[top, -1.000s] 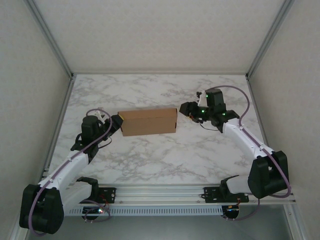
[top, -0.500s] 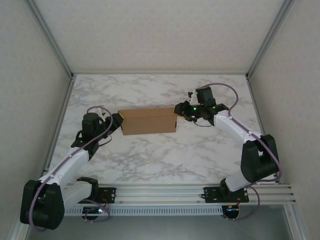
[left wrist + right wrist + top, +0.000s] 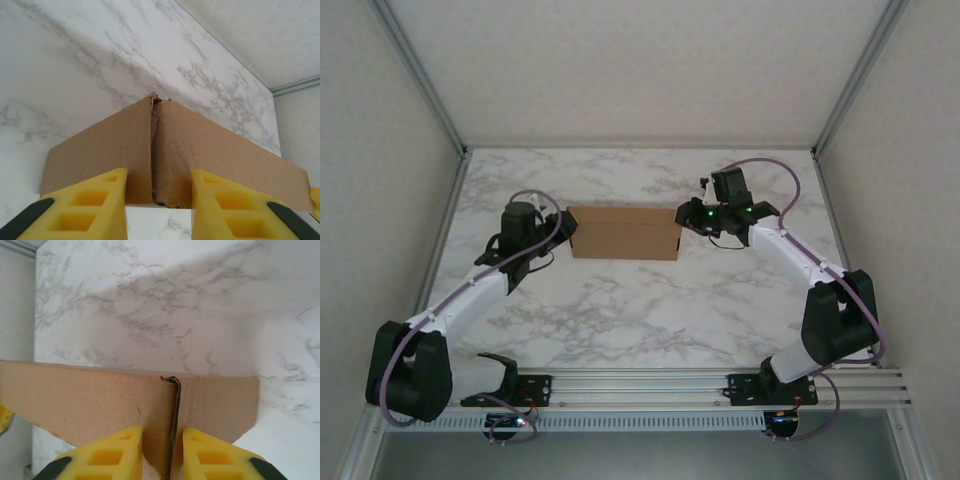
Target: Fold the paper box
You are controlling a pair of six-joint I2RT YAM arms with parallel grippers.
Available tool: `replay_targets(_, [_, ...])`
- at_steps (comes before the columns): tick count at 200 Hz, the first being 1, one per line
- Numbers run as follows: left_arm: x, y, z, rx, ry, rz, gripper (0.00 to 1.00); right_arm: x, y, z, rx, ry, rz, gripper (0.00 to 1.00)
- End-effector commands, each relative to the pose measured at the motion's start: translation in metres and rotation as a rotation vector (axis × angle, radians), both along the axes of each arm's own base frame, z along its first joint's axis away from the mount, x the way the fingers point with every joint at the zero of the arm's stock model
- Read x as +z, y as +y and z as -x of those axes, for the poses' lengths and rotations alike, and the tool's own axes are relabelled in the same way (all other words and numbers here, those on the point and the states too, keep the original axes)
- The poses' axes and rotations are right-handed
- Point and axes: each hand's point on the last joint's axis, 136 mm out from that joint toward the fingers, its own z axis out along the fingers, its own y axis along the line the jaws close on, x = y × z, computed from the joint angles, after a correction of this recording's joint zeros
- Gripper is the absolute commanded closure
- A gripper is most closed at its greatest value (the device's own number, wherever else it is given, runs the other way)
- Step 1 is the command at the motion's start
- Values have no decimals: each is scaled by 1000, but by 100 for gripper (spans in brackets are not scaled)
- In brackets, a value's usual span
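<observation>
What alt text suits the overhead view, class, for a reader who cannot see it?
A brown paper box is seen over a marble table, with the left claw at its left end and the right claw at its right end.

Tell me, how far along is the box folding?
Still under way: the paper box already has its shape but is not yet closed, over the marble table. In hand: left jaws straddle one end's corner seam, right jaws the other's; a firm pinch is unclear. Left: both seams gape slightly, so probably pressing them shut.
</observation>
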Motion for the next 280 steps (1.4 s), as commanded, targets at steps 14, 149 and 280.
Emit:
replay_targets(14, [41,-46,1,-144,-196,-37,73,39,19,11,139,-194,8,79])
replay_targets(149, [-30,-52,79,-93,-183,-80,67,-14,-33,90,-24,-397,35,69])
replay_targets(280, [-63,-45,99,-97,-75,-123,31,-72,-60,124,-103,-169,99,53])
